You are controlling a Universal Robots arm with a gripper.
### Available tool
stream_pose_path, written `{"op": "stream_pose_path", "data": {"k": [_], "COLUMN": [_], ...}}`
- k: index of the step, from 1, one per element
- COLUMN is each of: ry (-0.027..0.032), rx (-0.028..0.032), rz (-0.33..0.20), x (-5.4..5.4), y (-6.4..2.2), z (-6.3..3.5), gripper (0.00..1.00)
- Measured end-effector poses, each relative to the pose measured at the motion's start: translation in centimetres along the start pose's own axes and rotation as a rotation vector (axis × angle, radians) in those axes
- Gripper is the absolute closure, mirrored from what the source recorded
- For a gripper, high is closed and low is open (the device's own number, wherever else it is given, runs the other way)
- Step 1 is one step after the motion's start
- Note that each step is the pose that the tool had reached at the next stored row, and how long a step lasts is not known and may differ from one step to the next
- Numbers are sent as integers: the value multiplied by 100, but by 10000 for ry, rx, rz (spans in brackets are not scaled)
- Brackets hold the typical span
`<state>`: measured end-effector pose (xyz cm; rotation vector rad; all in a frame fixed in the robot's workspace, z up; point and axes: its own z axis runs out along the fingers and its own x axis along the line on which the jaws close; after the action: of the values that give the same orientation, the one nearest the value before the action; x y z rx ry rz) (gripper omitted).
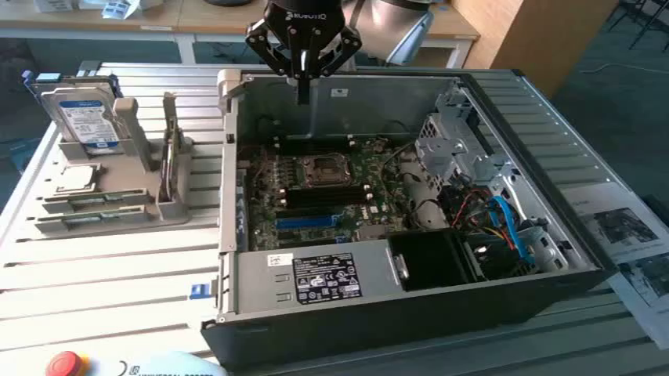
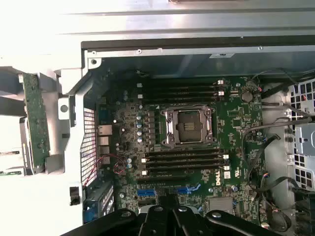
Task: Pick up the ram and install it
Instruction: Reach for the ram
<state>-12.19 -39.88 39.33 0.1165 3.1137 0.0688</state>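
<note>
Two fingers of the pincer (image 1: 303, 94) are pressing together with nothing between them, hanging over the open computer case (image 1: 397, 317). Its motherboard (image 2: 197, 132) is lying exposed below. What seems to be the ram (image 2: 35, 123) is standing on edge at the front of the grey holder (image 1: 141, 168) on the counter (image 1: 105, 274), on the exterior view's left.

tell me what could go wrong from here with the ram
1. The ram sits low in a holder close to a taller card. The shut gripper could knock either on approach.
2. The open CPU socket sits between the slots, so a misaligned stick might hit it.
3. Loose cables lie by the board's edge and could snag.
</note>
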Motion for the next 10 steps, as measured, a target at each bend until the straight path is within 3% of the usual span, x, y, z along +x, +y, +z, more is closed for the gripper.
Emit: {"op": "stream_pose_path", "data": {"k": [10], "ry": [0], "rx": [0], "rz": [0], "x": [0], "y": [0], "z": [0], "gripper": [90]}}
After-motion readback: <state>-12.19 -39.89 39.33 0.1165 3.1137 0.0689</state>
